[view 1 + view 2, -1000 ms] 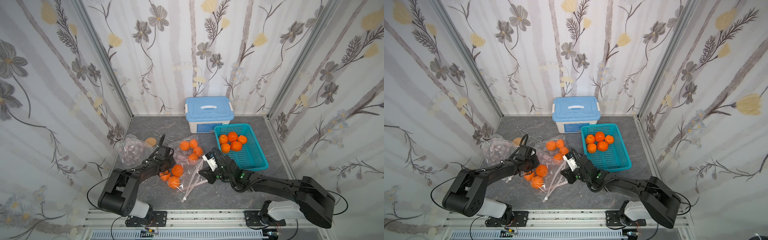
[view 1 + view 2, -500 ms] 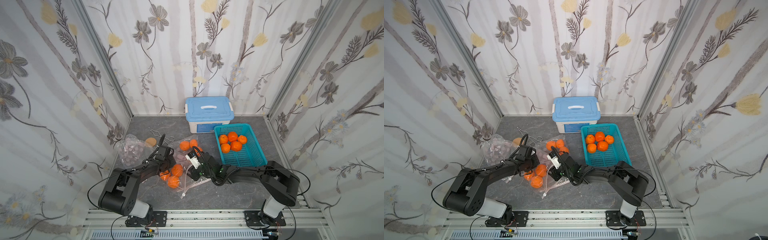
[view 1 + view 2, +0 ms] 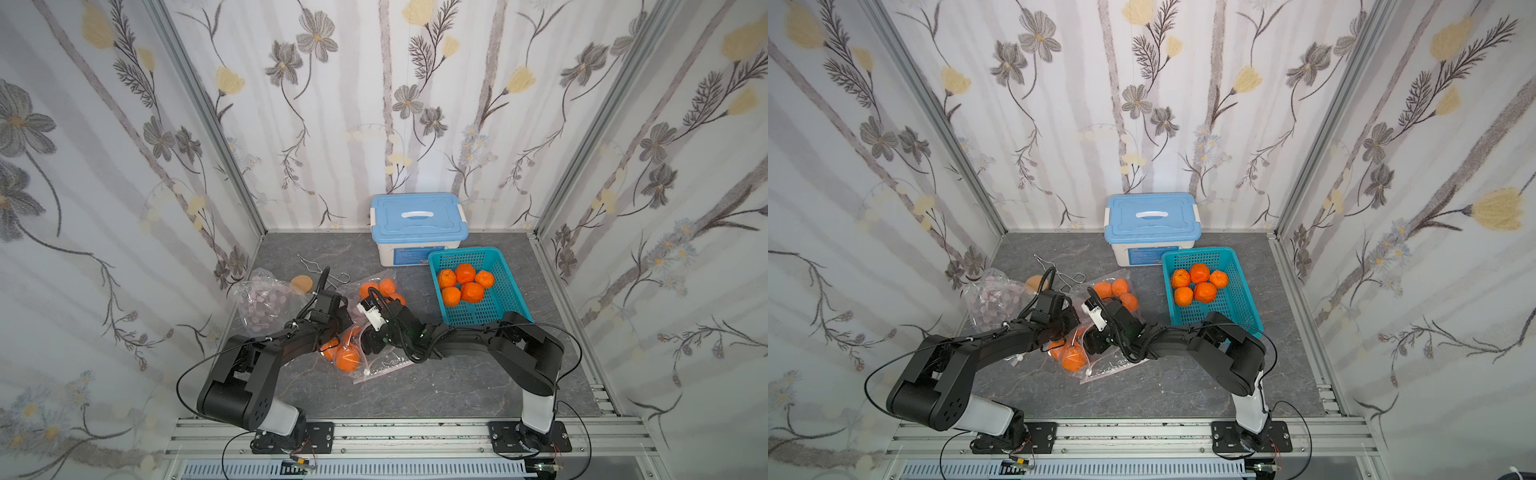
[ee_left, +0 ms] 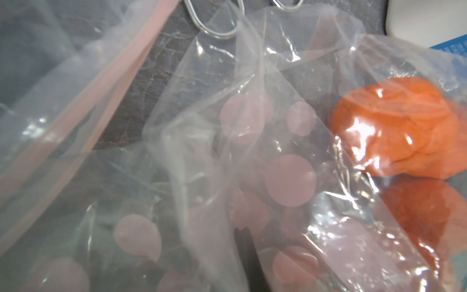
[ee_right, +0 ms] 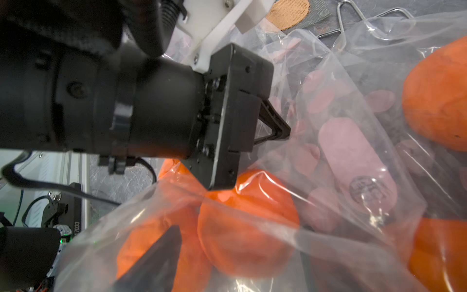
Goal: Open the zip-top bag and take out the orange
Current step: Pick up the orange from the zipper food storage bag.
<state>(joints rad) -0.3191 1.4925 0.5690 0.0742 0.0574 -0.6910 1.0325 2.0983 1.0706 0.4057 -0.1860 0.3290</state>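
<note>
The clear zip-top bag (image 3: 384, 362) (image 3: 1111, 365) lies at the middle of the floor with oranges (image 3: 348, 360) (image 3: 1073, 360) inside. My left gripper (image 3: 347, 322) (image 4: 242, 233) is shut on the bag's film. In the right wrist view its fingertips (image 5: 278, 130) pinch the plastic above the fruit. My right gripper (image 3: 368, 341) (image 5: 235, 260) is at the bag from the right, with its jaws wide apart. One orange (image 5: 247, 222) sits between them behind the film. The right gripper's dark fingers (image 5: 159, 255) do not press on it.
A second bag of oranges (image 3: 380, 289) lies just behind. A teal basket (image 3: 505, 291) with several oranges stands at the right, and a blue-lidded box (image 3: 417, 216) is by the back wall. A bag of pink discs (image 3: 262, 299) and wire clips (image 3: 332, 276) lie at the left.
My right arm has swung left to the bag and its jaws have opened wide around an orange. The left gripper has stayed shut on the film.
</note>
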